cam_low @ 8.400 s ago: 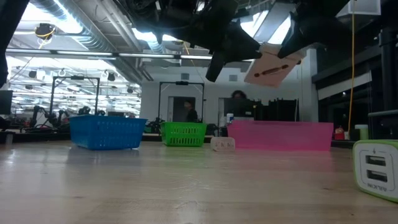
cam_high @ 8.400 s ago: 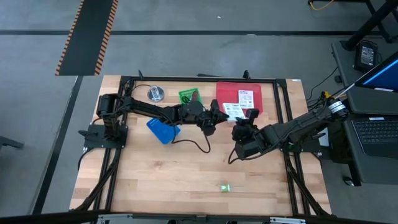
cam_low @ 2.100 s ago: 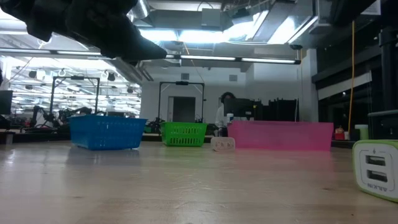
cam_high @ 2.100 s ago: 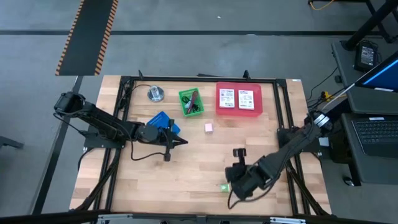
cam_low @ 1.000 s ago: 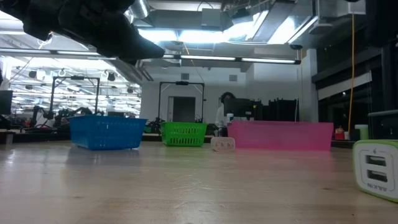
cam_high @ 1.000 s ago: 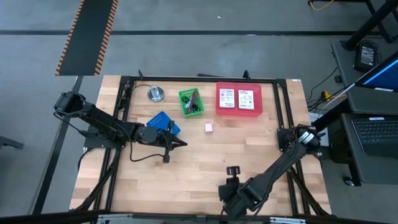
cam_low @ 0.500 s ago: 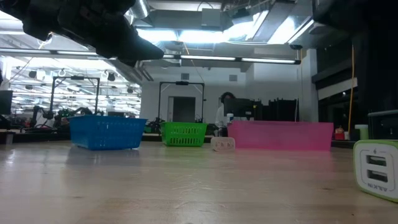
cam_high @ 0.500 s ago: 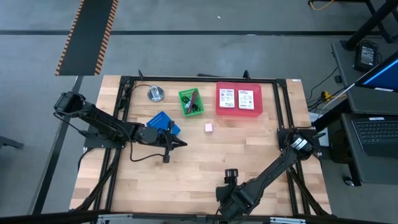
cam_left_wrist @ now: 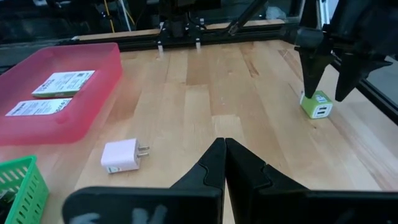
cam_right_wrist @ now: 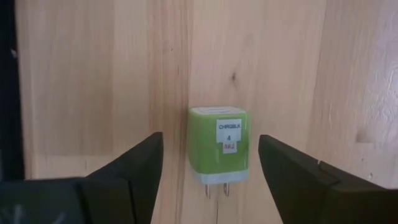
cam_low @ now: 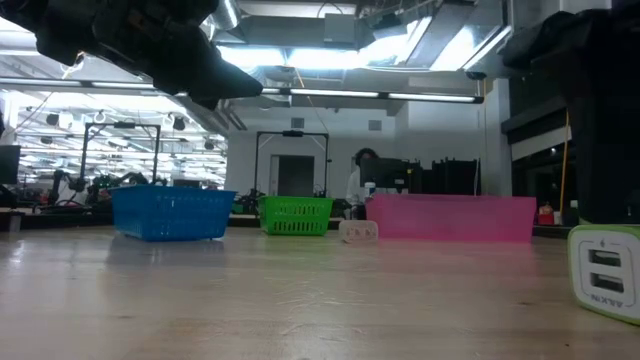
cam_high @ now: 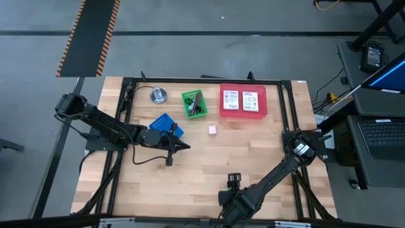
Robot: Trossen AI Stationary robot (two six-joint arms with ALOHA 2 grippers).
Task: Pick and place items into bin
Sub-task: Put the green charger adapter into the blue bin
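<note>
High view first: I have the wooden table (cam_high: 190, 171) framed by black rails, with broad bare wood through its middle and along the near-left side, so the open room lies there. My right arm reaches down to the near edge of the table, and its claw (cam_right_wrist: 208, 163) hangs right over the green block (cam_right_wrist: 219, 144), fingers spread wide with one on each side and neither touching it. That block is a small lime-green charger cube with a white label on its top face and two metal prongs at one end; it stands on bare wood close to the near rail, well apart from every bin. My left arm waits over the left-centre of the table, its claw (cam_left_wrist: 222, 163) pressed fully shut on nothing, just beside the blue basket (cam_high: 166, 126).

Along the far side sit the containers. The red bin (cam_high: 242, 113) is the biggest and holds two white green-printed packets (cam_high: 243, 100) lying flat side by side. The green basket (cam_high: 193, 104) beside it holds a straight dark red object (cam_high: 197, 97) and a black cord. I cannot see into the blue basket. A round silver object (cam_high: 158, 95) sits near the far-left corner. The pink cube (cam_left_wrist: 122, 154), a small pale charger with prongs, lies loose on the wood just in front of the red bin.
</note>
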